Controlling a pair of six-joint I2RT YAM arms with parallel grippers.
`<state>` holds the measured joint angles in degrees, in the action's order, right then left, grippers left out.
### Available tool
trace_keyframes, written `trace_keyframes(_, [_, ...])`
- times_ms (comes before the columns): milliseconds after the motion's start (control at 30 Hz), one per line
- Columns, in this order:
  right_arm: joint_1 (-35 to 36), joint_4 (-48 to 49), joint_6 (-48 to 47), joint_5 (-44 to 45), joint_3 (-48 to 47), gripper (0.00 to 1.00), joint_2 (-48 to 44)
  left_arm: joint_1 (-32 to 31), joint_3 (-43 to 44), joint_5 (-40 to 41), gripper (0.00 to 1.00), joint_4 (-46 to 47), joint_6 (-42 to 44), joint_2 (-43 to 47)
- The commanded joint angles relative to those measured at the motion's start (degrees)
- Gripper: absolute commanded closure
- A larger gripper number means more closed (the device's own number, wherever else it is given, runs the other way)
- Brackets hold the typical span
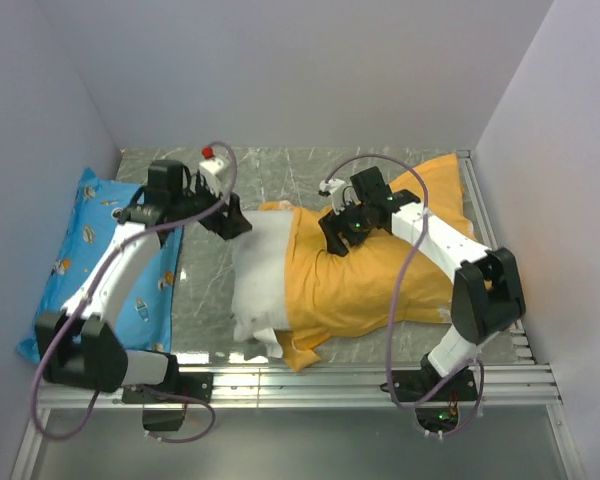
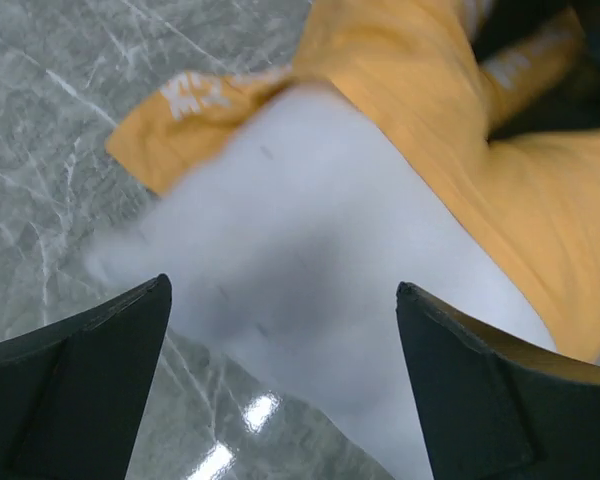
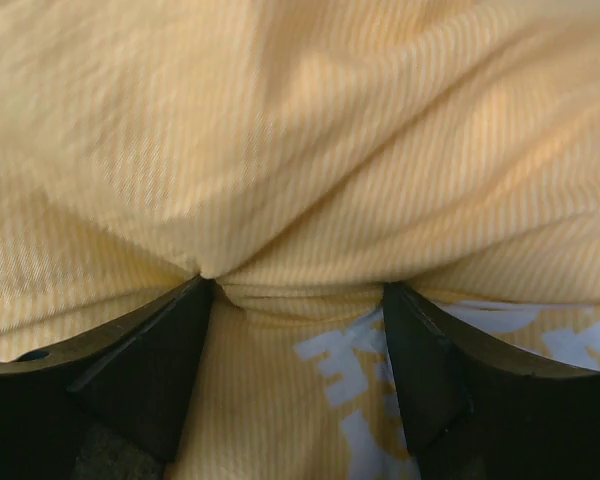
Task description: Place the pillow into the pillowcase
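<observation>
Wide-open left fingers (image 2: 80,380) hover above pillow (image 2: 300,260); parted right fingers (image 3: 140,370) press pillowcase (image 3: 300,150).

- Left arm (image 1: 115,265): base at the near left. Long link runs away from the base. Wrist bends right, toward the middle.
- Left gripper (image 1: 232,222): tilted downward. Black fingers (image 2: 80,380) spread wide, nothing between them.
- Right arm (image 1: 445,240): base at the near right. Elbow bent beside it. Forearm reaches left.
- Right gripper (image 1: 337,238): pointed down and leftward. Black fingers (image 3: 140,370) parted, less widely than the left pair.
</observation>
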<state>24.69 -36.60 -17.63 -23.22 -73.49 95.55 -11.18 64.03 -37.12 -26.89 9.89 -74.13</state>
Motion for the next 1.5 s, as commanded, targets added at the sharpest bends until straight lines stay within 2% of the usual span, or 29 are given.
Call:
trace_keyframes(0, [3.9, -3.0, -4.6, 0.9, 6.9, 0.24, -3.7, 5.4, 5.1, -9.2, 0.01, -2.0, -6.7, -9.6])
trace_keyframes(133, [6.4, 0.1, -6.6, 5.1, 10.5, 0.24, -7.5, 7.3, 12.8, -13.6, 0.01, -3.8, -6.7, -21.0])
trace_keyframes(200, [6.9, 0.9, -7.1, 7.5, 11.7, 0.23, -7.9, 7.3, 13.1, -16.5, 0.01, -3.5, -8.1, -25.5])
trace_keyframes(267, [7.2, 1.4, -7.1, 8.3, 12.0, 0.23, -7.9, 7.0, 15.6, -20.9, 0.01, -8.0, -5.9, -30.9])
trace_keyframes(300, [7.2, 1.4, -6.9, 8.5, 11.9, 0.23, -7.8, 6.9, 16.4, -23.4, 0.01, -14.7, -1.7, -32.5])
trace_keyframes(333, [7.2, 1.4, -6.5, 9.0, 11.8, 0.23, -7.6, 6.7, 17.3, -27.3, 0.01, -17.9, 0.9, -33.8])
trace_keyframes(467, [7.7, 1.7, -6.3, 10.3, 11.8, 0.23, -7.4, 5.6, 16.0, -34.4, 0.01, -29.0, 10.3, -36.3])
trace_keyframes(500, [7.8, 1.5, -6.3, 10.3, 11.9, 0.23, -7.4, 5.3, 16.0, -35.6, 0.01, -31.4, 15.5, -36.7])
trace_keyframes(567, [8.2, 2.1, -5.9, 10.8, 12.1, 0.22, -7.5, 4.0, 15.9, -39.5, 0.01, -39.1, 20.7, -38.4])
trace_keyframes(600, [8.3, 2.2, -5.6, 10.8, 12.1, 0.22, -7.6, 3.4, 16.4, -40.5, 0.01, -42.6, 27.0, -39.2])
trace_keyframes(633, [8.3, 2.7, -4.7, 10.8, 12.0, 0.21, -7.9, 2.7, 18.2, -41.4, 0.09, -50.3, 31.2, -40.4])
trace_keyframes(667, [8.3, 2.6, -4.5, 10.7, 11.8, 0.2, -8.1, 1.6, 19.1, -43.0, 0.19, -51.7, 35.2, -42.5])
trace_keyframes(700, [8.4, 2.4, -4.4, 10.6, 10.8, 0.2, -8.2, 1.4, 19.8, -43.5, 0.34, -51.7, 34.5, -42.9])
trace_keyframes(733, [8.2, 1.9, -4.1, 10.6, 9.9, 0.19, -8.4, 1.3, 22.5, -43.4, 0.77, -51.6, 34.8, -42.9])
trace_keyframes(767, [7.7, 1.4, -3.6, 10.7, 8.9, 0.17, -8.6, 0.9, 24.6, -42.9, 0.86, -51.6, 35.0, -42.9])
trace_keyframes(833, [5.5, -0.5, -2.9, 8.4, 4.3, 0.16, -9.4, 0.8, 32.2, -40.2, 0.99, -51.2, 35.0, -42.1])
trace_keyframes(933, [-2.6, -3.8, 0.9, -0.6, -6.8, 0.13, -9.3, 0.7, 40.4, -33.9, 0.99, -43.3, 27.9, -38.4])
trace_keyframes(967, [-6.9, -4.1, 3.7, -2.8, -13.4, 0.13, -9.1, -0.1, 41.3, -31.2, 0.99, -36.9, 25.3, -34.2])
trace_keyframes(1000, [-8.6, -4.4, 5.3, -5.9, -17.0, 0.12, -8.7, -1.0, 41.8, -25.3, 0.99, -33.5, 24.5, -31.6])
trace_keyframes(1033, [-10.3, -5.1, 6.9, -6.4, -20.6, 0.11, -7.5, -2.1, 40.6, -21.6, 1.0, -30.4, 24.4, -28.8])
trace_keyframes(1067, [-12.0, -5.8, 9.5, -6.4, -28.6, 0.11, -6.5, -5.0, 39.1, -18.4, 1.0, -26.1, 24.3, -22.4])
trace_keyframes(1100, [-12.9, -7.0, 10.7, -6.2, -32.8, 0.11, -5.2, -6.7, 37.1, -15.4, 1.0, -19.1, 24.7, -19.2])
trace_keyframes(1133, [-13.4, -10.1, 12.6, -6.3, -37.3, 0.11, -2.3, -8.7, 32.7, -8.3, 1.0, -15.9, 25.9, -16.2])
trace_keyframes(1200, [-14.5, -13.2, 14.2, -6.1, -48.0, 0.11, 0.3, -14.5, 27.6, -2.7, 1.0, -10.7, 28.3, -7.2])
trace_keyframes(1233, [-14.6, -14.4, 15.9, -6.9, -49.3, 0.11, 1.1, -16.4, 21.6, 0.0, 1.0, -4.8, 28.7, -4.3])
trace_keyframes(1267, [-14.6, -14.1, 16.5, -8.0, -49.0, 0.11, 0.4, -20.3, 18.6, 4.8, 0.99, -3.1, 30.2, 0.9])
trace_keyframes(1333, [-14.0, -11.8, 19.3, -10.9, -41.8, 0.1, -2.7, -23.7, 9.9, 8.2, 1.0, 1.8, 33.3, 5.6])
trace_keyframes(1367, [-13.6, -11.7, 19.6, -14.0, -39.3, 0.08, -3.3, -26.1, 7.6, 11.3, 0.99, 2.6, 33.8, 8.4])
trace_keyframes(1467, [-10.1, -13.4, 18.2, -17.0, -30.2, 0.06, -4.8, -28.1, 3.0, 14.1, 1.0, 3.4, 35.3, 10.7])
